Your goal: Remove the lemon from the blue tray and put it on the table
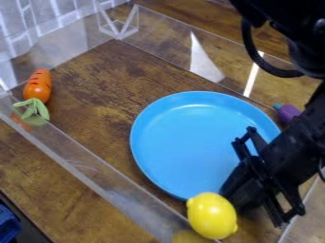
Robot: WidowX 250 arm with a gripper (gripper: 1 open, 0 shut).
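Note:
The lemon (212, 215), small, glossy and yellow, is at the bottom of the view, over the near rim of the blue tray (191, 133) and close to the front acrylic wall. My black gripper (233, 201) slants down from the right with its tips against the lemon's right side, shut on it. The fingertips themselves are partly hidden behind the fruit. The rest of the blue tray is bare. The brown wood-grain table (114, 81) shows around the tray.
An orange carrot (40, 85) with a green leafy piece (32, 112) lies at the left by the clear acrylic wall (76, 166). A purple eggplant (288, 111) peeks out behind the tray at the right. The arm's black body and cables fill the upper right.

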